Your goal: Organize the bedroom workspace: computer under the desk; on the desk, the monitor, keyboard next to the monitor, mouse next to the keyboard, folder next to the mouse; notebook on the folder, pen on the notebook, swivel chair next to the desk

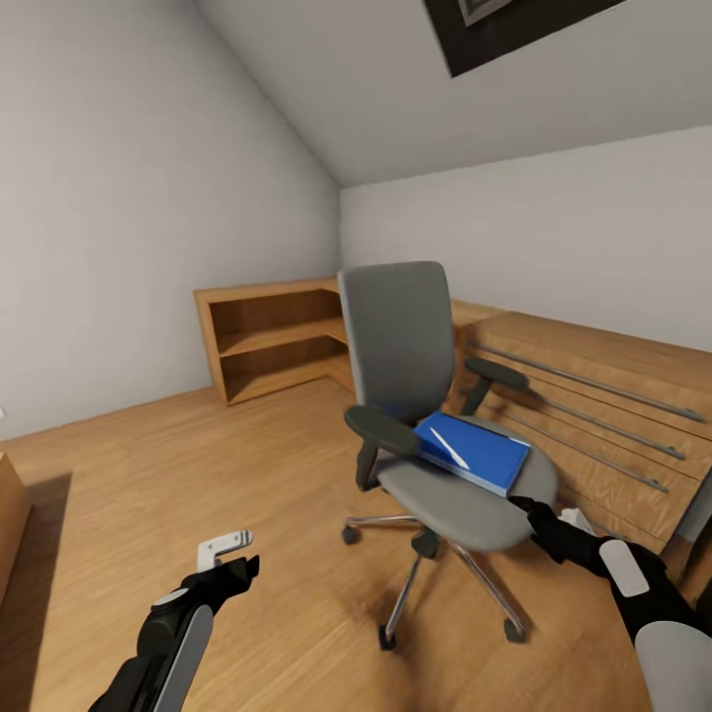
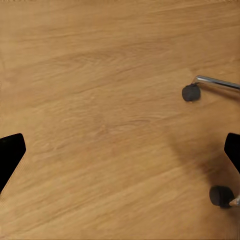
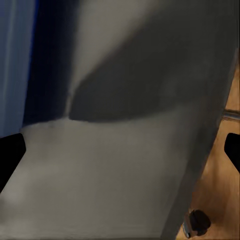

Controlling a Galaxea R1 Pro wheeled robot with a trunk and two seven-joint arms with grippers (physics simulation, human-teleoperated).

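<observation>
The blue folder (image 1: 473, 450), pen (image 1: 449, 448) on top, lies on the swivel chair (image 1: 450, 489) seat. The right gripper (image 1: 521, 506), jaws spread and empty, sits at the seat edge, nearer than the open left gripper (image 1: 235, 572).

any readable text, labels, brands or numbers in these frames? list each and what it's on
None readable.
The blue folder on the swivel chair has a plain cover, no print visible.
The pen lying on it is plain white.
The dark framed panel on the sloped ceiling is cut off by the head view's edge; nothing legible there.
The wooden drawer chest shows only metal rails.
</observation>
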